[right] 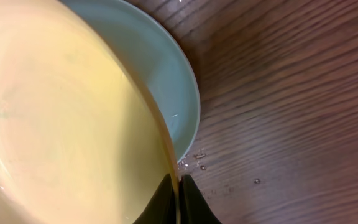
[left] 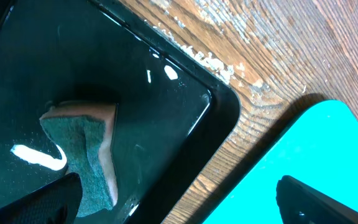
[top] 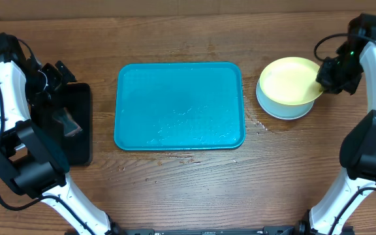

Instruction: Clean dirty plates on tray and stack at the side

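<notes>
The teal-blue tray [top: 180, 106] lies in the middle of the table with no plates on it, only water drops. To its right the yellow-green plate [top: 287, 79] sits tilted over a light blue plate [top: 281, 109]. My right gripper [top: 324, 77] is shut on the yellow-green plate's right rim; the right wrist view shows both fingers [right: 176, 200] pinching that rim [right: 73, 124] above the light blue plate [right: 166, 81]. The white plate is hidden. My left gripper [left: 179, 199] is open and empty above the black tray's corner.
A smaller black tray [top: 70, 124] lies at the left with a green-and-pink sponge [left: 86, 149] on it. Water drops dot the wood [top: 263, 125] between the teal tray and the plates.
</notes>
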